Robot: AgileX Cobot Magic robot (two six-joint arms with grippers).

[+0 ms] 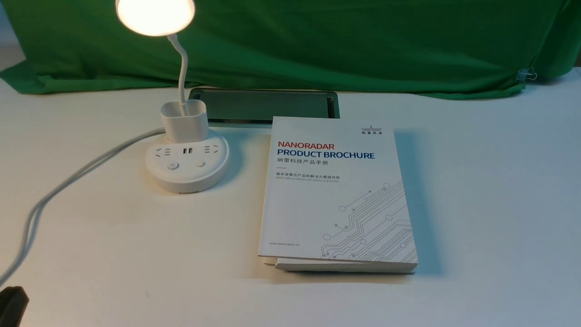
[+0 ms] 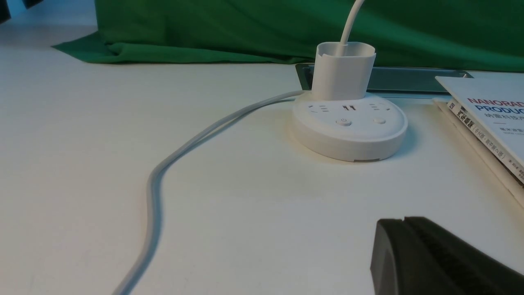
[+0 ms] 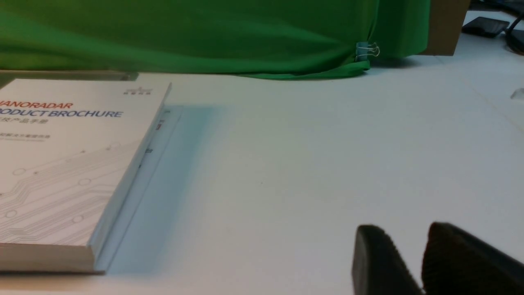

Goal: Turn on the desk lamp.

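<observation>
The white desk lamp stands at the left rear of the table. Its round disc head glows brightly above a thin bent neck, a cup-shaped holder and a round base with sockets, USB ports and two buttons. The base also shows in the left wrist view. My left gripper is shut and empty, low at the near left, well short of the base. My right gripper is out of the front view; its tips stand a little apart, empty, over bare table right of the brochure.
A white product brochure lies on a book right of the lamp. The lamp's grey cable runs from the base to the near left edge. A metal desk slot and a green cloth lie at the back.
</observation>
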